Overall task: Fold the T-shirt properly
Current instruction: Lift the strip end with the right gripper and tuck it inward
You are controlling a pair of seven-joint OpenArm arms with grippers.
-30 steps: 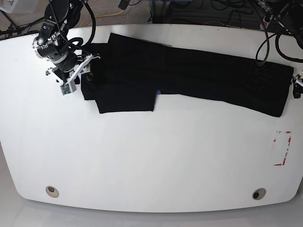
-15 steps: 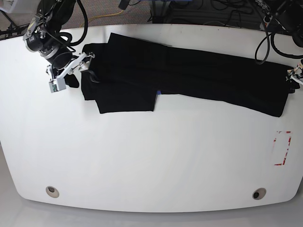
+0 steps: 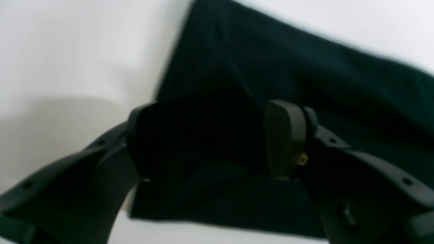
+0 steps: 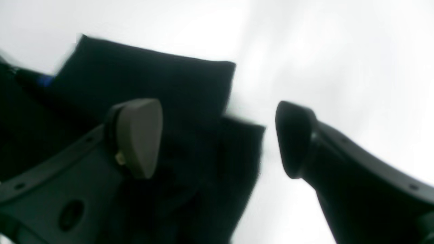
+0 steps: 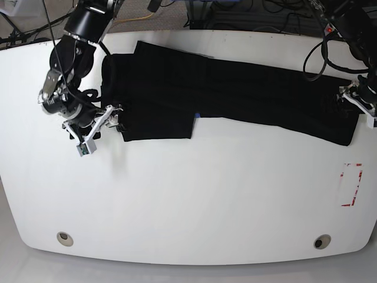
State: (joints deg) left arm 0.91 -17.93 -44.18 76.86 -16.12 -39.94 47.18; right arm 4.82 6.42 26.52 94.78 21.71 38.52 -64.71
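The black T-shirt [image 5: 235, 94] lies in a long folded band across the far half of the white table [image 5: 188, 194], with a blue label [image 5: 197, 115] showing at a fold. My right gripper [image 5: 111, 118] hovers at the shirt's near-left corner. In the right wrist view it [image 4: 217, 139] is open, with one finger [image 4: 139, 135] over the cloth [image 4: 152, 78] and the other above bare table. My left gripper [image 5: 351, 101] is at the shirt's right end. In the left wrist view it [image 3: 213, 140] is open, and the cloth [image 3: 305, 67] lies flat under both fingers.
A red-and-white tape mark [image 5: 351, 184] is stuck near the table's right edge. Two round holes [image 5: 65, 238] [image 5: 321, 241] sit near the front edge. Cables and gear crowd the floor behind the table.
My right gripper swung from the shirt's far-left corner down to its near-left corner, and its jaws spread wider. My left gripper shifted slightly inward over the shirt's right end.
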